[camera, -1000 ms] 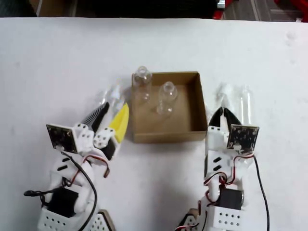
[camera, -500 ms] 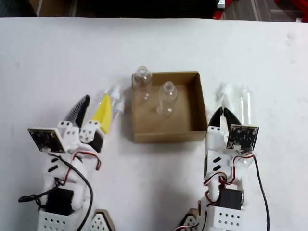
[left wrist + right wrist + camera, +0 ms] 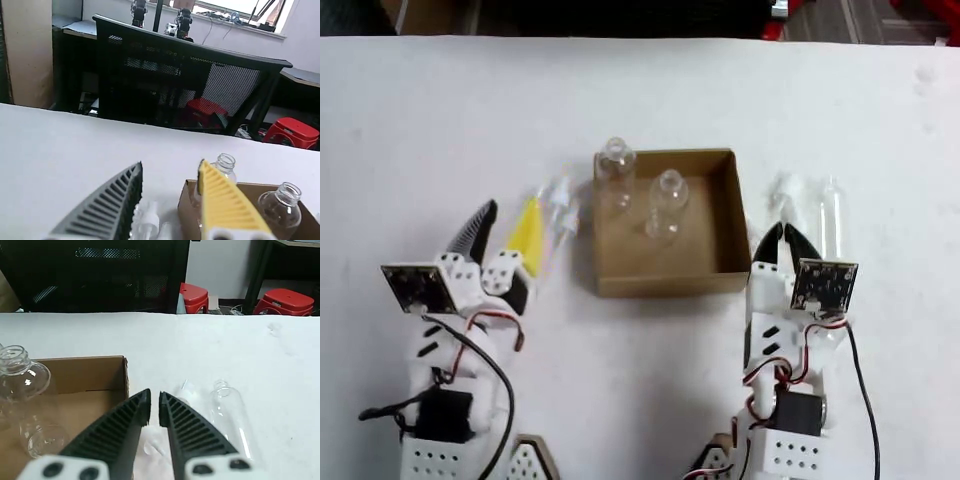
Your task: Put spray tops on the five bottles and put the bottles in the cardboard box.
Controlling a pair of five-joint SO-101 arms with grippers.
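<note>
The cardboard box point(image 3: 665, 280) sits mid-table. One clear uncapped bottle point(image 3: 667, 203) stands inside it. A second bottle point(image 3: 616, 165) stands at its far left corner; whether it is inside I cannot tell. Clear spray tops point(image 3: 558, 203) lie on the table just left of the box. My left gripper point(image 3: 503, 222) is open beside them, its grey and yellow fingers holding nothing. My right gripper point(image 3: 783, 234) is nearly shut and empty by the box's right wall. Beyond it lie a clear bottle point(image 3: 832, 218) and a clear spray top point(image 3: 784, 192).
The white table point(image 3: 440, 120) has free room at the back and at the far left. Past its far edge stand a black mesh chair point(image 3: 190, 80) and red stools point(image 3: 285, 301). In the right wrist view the lying bottle point(image 3: 230, 412) is just beyond the fingers.
My left arm has swung left, away from the box wall, and its open fingers now point at the spray tops. The right arm has kept still.
</note>
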